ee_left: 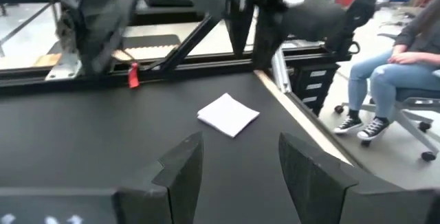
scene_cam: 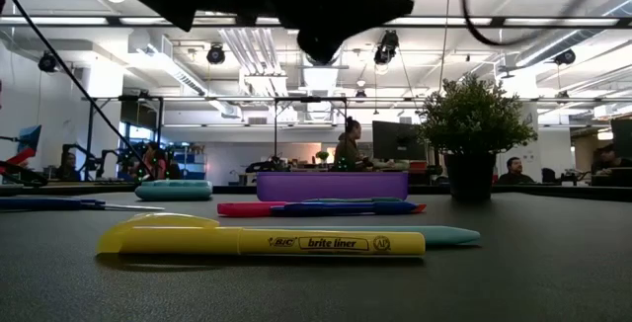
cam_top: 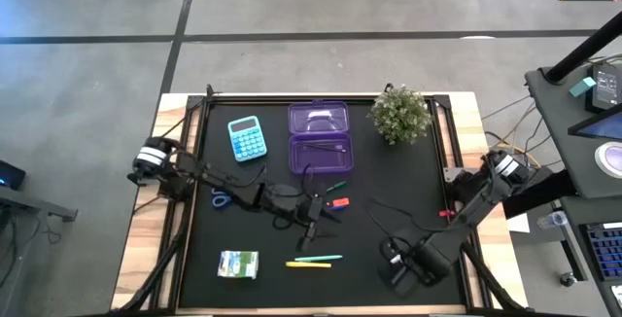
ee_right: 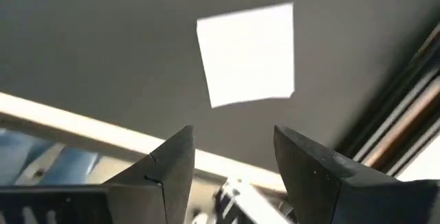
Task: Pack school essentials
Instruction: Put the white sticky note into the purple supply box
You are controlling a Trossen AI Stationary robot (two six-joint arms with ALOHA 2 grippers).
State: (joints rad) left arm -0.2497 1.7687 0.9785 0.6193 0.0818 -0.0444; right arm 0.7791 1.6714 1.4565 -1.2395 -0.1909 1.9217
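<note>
The white square pad (ee_right: 247,53) is just a plain, flat white sheet-looking thing lying on the black mat near the table's front right corner. The right gripper (ee_right: 230,165) hangs right over it, fingers apart, nothing between them. Further left lie the yellow highlighter (scene_cam: 262,241) and teal pen (scene_cam: 444,234), side by side. The left gripper (cam_top: 309,228) sits mid-table, fingers spread and empty too. Behind it stands the open purple case (cam_top: 319,138).
</note>
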